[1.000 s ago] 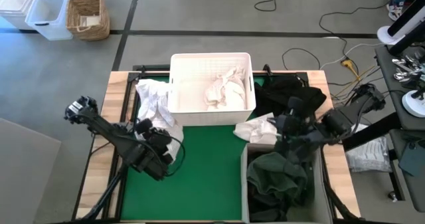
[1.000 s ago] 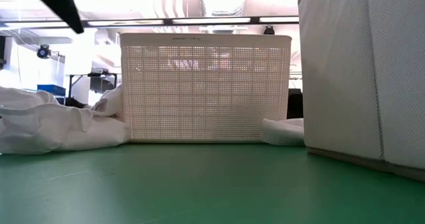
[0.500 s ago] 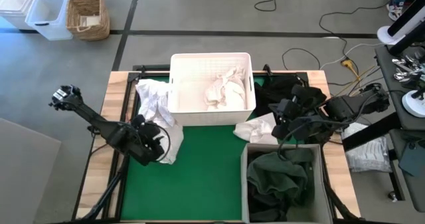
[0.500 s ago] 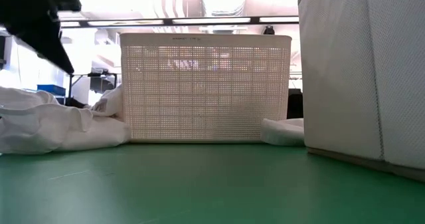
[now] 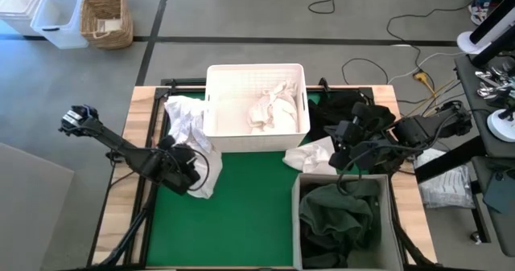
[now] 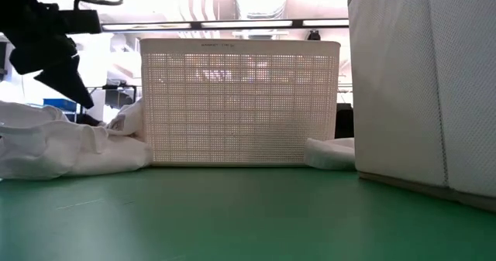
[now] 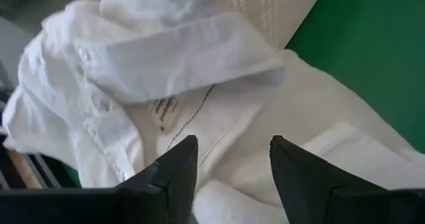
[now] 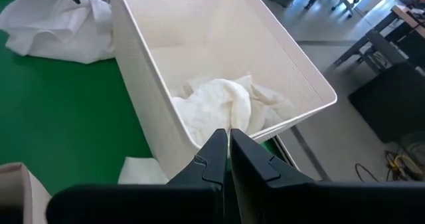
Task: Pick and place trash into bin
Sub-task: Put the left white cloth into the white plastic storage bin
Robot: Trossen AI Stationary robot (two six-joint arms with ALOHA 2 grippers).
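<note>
A crumpled white shirt (image 5: 187,130) lies on the green mat against the white tub's left wall, and it fills the left wrist view (image 7: 166,71). My left gripper (image 5: 183,166) (image 7: 232,159) is open, with its fingers low over the near part of that shirt (image 6: 62,145). The white tub (image 5: 256,90) (image 8: 219,44) holds white cloth (image 5: 269,108). Another white sheet (image 5: 310,154) lies by the tub's near right corner. My right gripper (image 5: 336,146) (image 8: 226,144) is shut and empty, just right of that sheet. A black garment (image 5: 354,110) lies behind it.
A grey fabric bin (image 5: 299,192) at the near right corner holds a dark green garment (image 5: 338,215); in the low view its wall (image 6: 422,83) blocks the right. Bare green mat (image 5: 249,207) lies between the arms.
My left gripper has moved toward the far edge and come down over the white shirt, staying open. My right arm drew back slightly toward the far right early on, then held still. The cloth has not moved.
</note>
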